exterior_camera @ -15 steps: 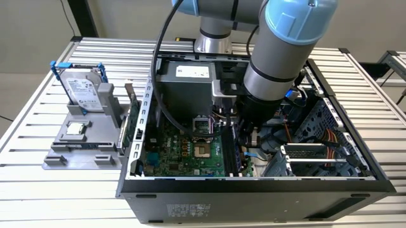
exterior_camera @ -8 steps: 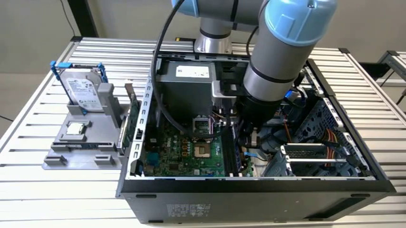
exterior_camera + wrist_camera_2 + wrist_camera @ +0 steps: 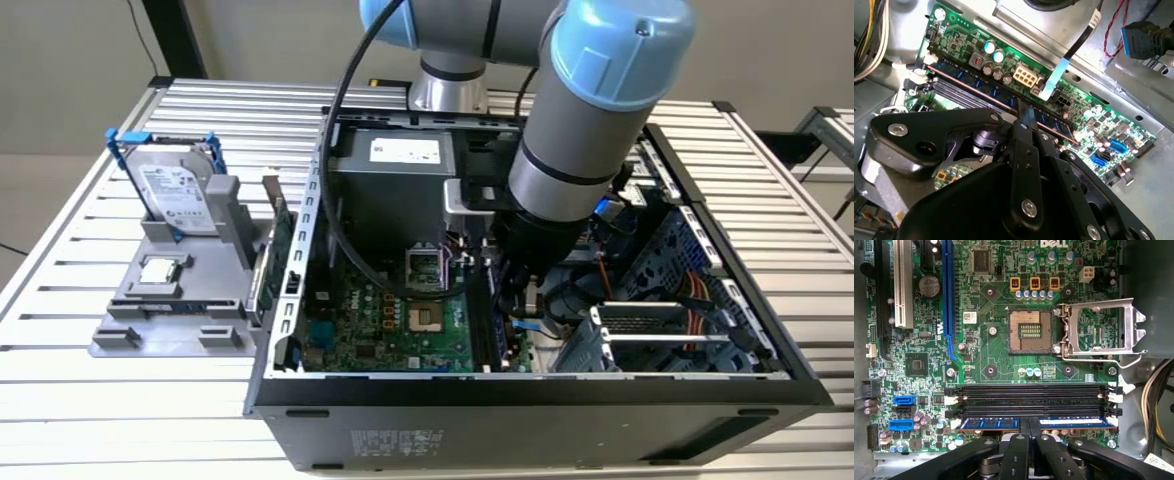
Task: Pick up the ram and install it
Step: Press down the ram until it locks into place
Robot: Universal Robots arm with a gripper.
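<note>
ram (image 3: 1069, 423), thin blue stick, gripper (image 3: 1028, 436) pinching it.

Slatted aluminium table (image 3: 107, 400) before a beige wall (image 3: 80, 60)

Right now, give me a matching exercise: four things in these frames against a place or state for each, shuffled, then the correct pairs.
Things:
1. ram
2. processor socket
3. hard drive
4. gripper

Places or states:
A. upright in a blue frame on the grey holder outside the case
B. in the outermost memory slot, under the gripper
C. empty, its metal cover swung open
D. down inside the case, fingertips at the ram's middle

Pairs: 1-B, 2-C, 3-A, 4-D
</note>
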